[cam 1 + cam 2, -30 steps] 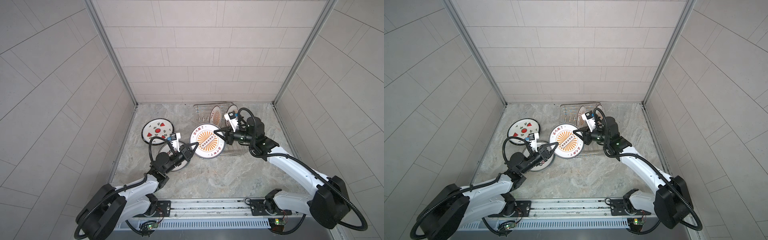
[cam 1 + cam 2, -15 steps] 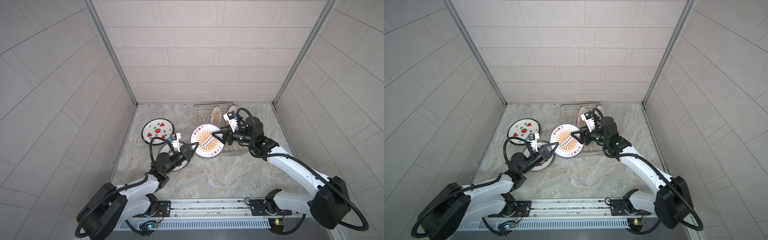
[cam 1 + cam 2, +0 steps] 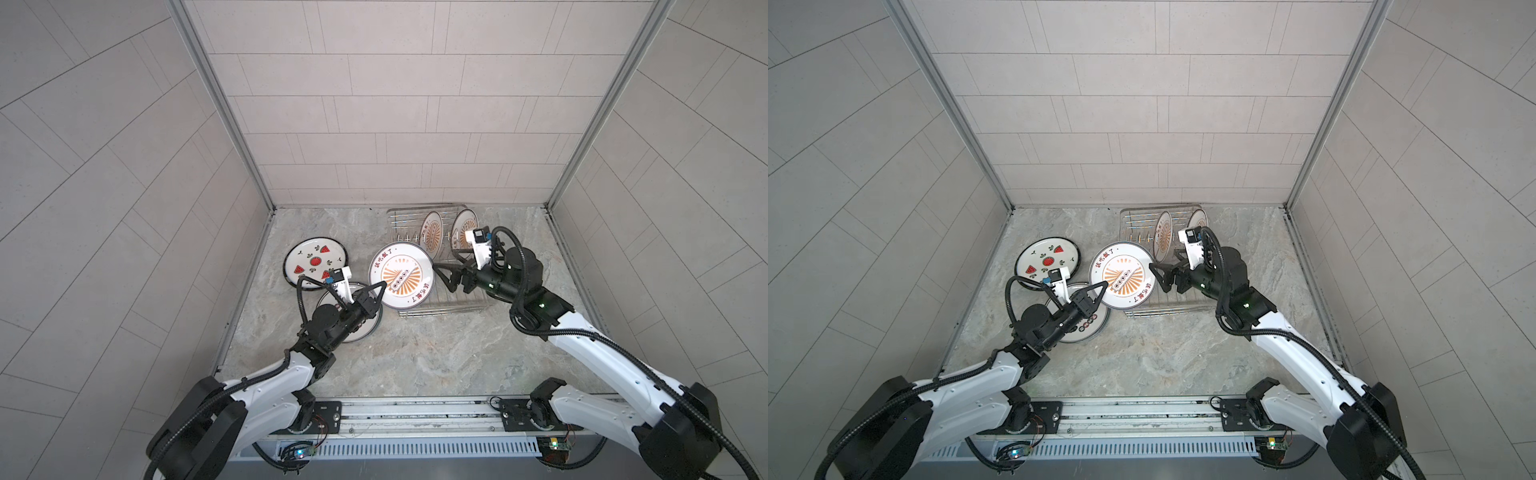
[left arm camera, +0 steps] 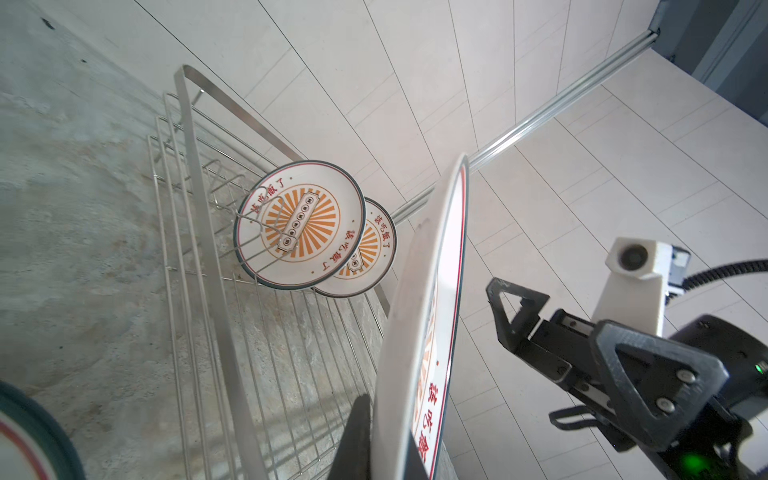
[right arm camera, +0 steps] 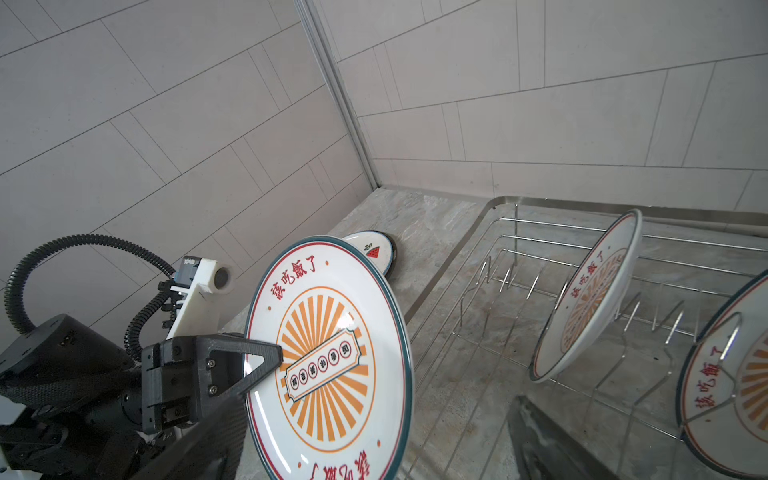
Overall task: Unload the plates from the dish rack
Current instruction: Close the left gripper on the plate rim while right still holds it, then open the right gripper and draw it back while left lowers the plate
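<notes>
The large sunburst plate (image 5: 328,357) carries four red characters, 该吃飯了, curving along its upper rim in the right wrist view, and the same four again upside down along its lower rim; the small circled characters on its central banner are too small to read. In the left wrist view the front small plate (image 4: 299,224) and the rear small plate (image 4: 376,257), both standing in the dish rack (image 4: 199,199), bear the same red characters near their rims

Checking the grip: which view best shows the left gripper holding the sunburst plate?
Right wrist view: left gripper pinching the rim of the sunburst plate, face-on. Left wrist view shows it edge-on; both top views, small.
</notes>
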You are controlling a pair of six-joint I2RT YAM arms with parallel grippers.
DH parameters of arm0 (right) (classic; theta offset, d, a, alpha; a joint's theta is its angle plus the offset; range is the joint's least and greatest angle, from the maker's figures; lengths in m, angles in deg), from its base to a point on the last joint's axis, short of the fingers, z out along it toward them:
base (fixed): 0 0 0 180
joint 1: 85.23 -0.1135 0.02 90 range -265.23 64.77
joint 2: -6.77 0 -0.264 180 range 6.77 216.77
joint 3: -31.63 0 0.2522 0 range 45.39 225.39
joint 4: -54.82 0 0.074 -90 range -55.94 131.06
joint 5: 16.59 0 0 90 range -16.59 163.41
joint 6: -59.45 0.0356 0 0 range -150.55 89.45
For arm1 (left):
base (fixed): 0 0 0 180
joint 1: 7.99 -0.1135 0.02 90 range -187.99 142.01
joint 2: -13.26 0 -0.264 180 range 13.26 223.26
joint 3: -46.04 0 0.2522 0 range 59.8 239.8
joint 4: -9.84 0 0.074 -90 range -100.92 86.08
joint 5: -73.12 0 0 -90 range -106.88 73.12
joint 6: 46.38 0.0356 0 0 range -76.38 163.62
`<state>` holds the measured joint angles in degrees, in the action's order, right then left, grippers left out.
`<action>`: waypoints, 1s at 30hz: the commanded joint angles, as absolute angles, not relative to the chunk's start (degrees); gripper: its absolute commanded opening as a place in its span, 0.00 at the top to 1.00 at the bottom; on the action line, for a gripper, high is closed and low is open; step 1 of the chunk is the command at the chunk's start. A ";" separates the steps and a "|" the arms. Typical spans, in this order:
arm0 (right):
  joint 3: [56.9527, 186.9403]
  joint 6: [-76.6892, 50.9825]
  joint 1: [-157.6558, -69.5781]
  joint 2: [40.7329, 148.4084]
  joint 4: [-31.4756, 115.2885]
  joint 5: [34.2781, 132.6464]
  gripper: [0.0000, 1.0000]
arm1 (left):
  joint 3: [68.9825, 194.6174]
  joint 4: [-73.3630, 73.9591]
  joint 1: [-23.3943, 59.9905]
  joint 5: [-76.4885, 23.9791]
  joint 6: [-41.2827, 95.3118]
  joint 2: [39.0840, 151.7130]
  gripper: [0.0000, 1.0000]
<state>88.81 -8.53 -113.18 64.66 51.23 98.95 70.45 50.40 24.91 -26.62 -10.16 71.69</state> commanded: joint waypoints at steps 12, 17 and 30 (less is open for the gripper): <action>88.55 -20.15 -133.56 62.99 51.21 73.75 0.01 | 68.68 25.36 21.00 -13.24 -15.85 49.08 1.00; 93.75 -19.57 -136.81 70.82 48.21 73.89 0.02 | 71.13 7.15 19.15 -8.04 -16.77 39.07 1.00; 108.24 -20.72 -140.60 89.40 44.95 71.80 0.03 | 72.74 -17.81 14.60 -5.49 -27.43 29.21 1.00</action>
